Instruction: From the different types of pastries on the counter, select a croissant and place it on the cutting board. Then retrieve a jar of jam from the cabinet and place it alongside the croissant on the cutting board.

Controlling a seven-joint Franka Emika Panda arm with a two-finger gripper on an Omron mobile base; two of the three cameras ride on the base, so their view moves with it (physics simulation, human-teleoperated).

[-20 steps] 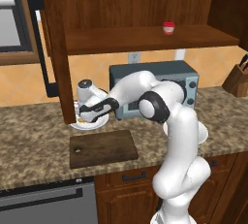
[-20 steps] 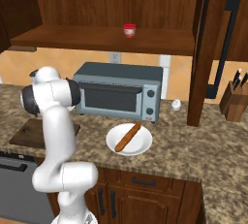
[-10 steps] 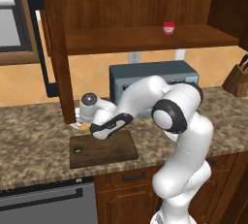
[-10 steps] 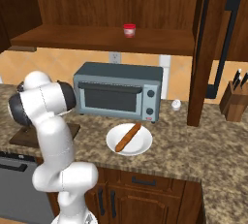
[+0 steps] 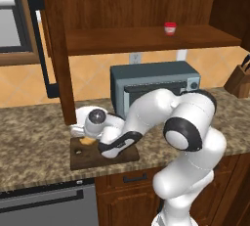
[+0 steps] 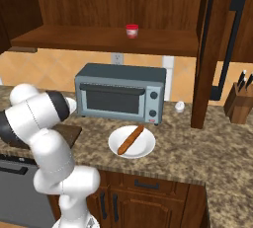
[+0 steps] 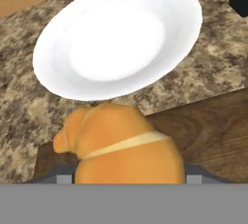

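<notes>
My gripper (image 5: pixel 91 140) is shut on the golden curled croissant (image 5: pixel 87 142), low over the back left corner of the dark wooden cutting board (image 5: pixel 110 157). In the hand view the croissant (image 7: pixel 121 143) sits between my finger tips above the board (image 7: pixel 208 131); whether it touches the wood I cannot tell. The small red jar of jam (image 5: pixel 170 28) stands on the shelf of the open cabinet (image 5: pixel 122 41), also seen as the jar (image 6: pixel 131 30) from the right. The long stick pastry (image 6: pixel 131 139) lies on a white plate (image 6: pixel 146 149) on the granite counter (image 6: pixel 197 158).
An empty white plate (image 7: pixel 118 34) lies just behind the board. A grey toaster oven (image 5: pixel 154 85) stands at the back of the counter. The cabinet door (image 5: pixel 53 49) hangs open to the left. A knife block (image 6: pixel 238 106) is at the far right.
The arm has swung down and forward from above the empty white plate, carrying the croissant to just over the cutting board's back left corner.
</notes>
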